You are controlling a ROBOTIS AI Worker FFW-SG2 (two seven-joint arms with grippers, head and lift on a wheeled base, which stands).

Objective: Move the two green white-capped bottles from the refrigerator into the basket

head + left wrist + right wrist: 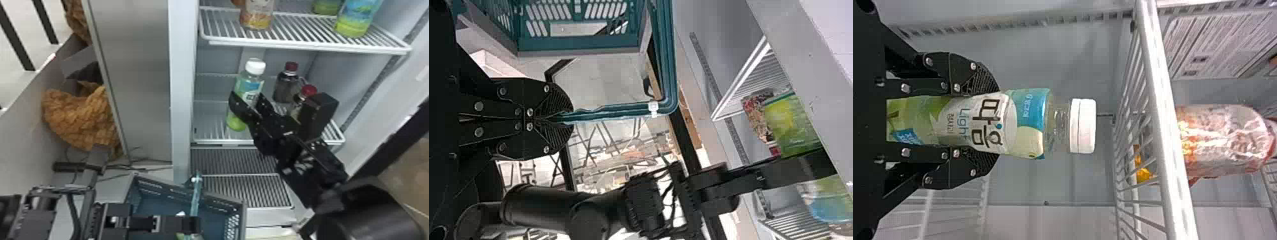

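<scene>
Refrigerator (180, 95): drink bottle (250, 79) at lower shelf (220, 140), two others (284, 91) at its 3 o'clock. More bottles (356, 20) on upper shelf (306, 48). Basket (220, 206) at drink bottle's 7 o'clock.

From above, the head view faces down into the refrigerator (180, 95); both wrist views look from close up. The left shares its basket (159, 187), the right its white-capped bottle (243, 82).

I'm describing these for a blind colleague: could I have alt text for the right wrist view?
The right pincer grips a green, white-capped bottle between its two black fingers inside a refrigerator. Above, a white wire shelf holds another bottle.
</scene>
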